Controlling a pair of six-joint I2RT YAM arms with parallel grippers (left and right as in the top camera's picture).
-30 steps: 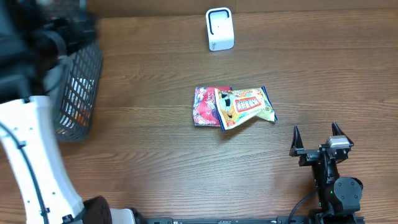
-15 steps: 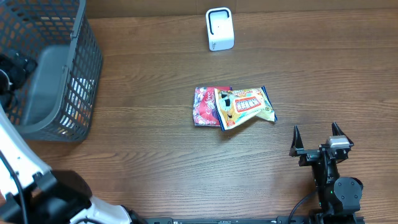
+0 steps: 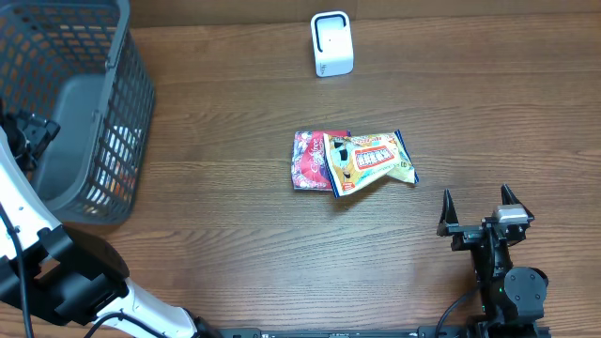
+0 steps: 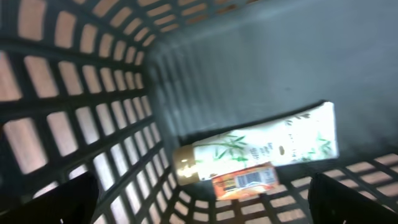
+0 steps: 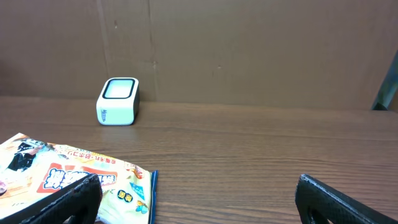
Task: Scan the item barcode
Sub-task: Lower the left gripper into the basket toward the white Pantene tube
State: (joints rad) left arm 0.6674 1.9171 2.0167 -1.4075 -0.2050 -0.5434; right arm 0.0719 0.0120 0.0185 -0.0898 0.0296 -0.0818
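Dark brown wood grain fills my overhead feed: the tabletop [image 3: 216, 225], with a plain brown wall behind it in the right wrist feed. At 12 o'clock on the tabletop the white scanner [image 3: 331, 44] stands upright, well apart from everything else.

Near the centre lie the two snack packets. The yellow packet [image 3: 371, 161], slightly crumpled, lies over the 3 o'clock edge of the red packet [image 3: 308, 160], so the two touch.

At 10 o'clock sits the grey mesh basket [image 3: 131, 113]. My white left arm [image 3: 23, 225] rises from 8 o'clock and reaches over the basket's 9 o'clock side. The left end effector [image 4: 199, 202] hangs over the basket's interior with its fingers spread wide and nothing between them.

Its camera shows me a white tube [image 4: 267, 149] with a green leaf print and a gold cap, lying on its side on the basket floor. An orange-labelled item [image 4: 244, 179] lies touching the tube's 6 o'clock side, but it is too blurred for me to name.

The right end effector [image 3: 476, 202] hovers at 4 o'clock above the tabletop, fingers wide apart and empty, well apart from the packets. In its own feed the yellow packet lies at 8 o'clock, near the left finger, and the scanner stands beyond it at 11 o'clock.
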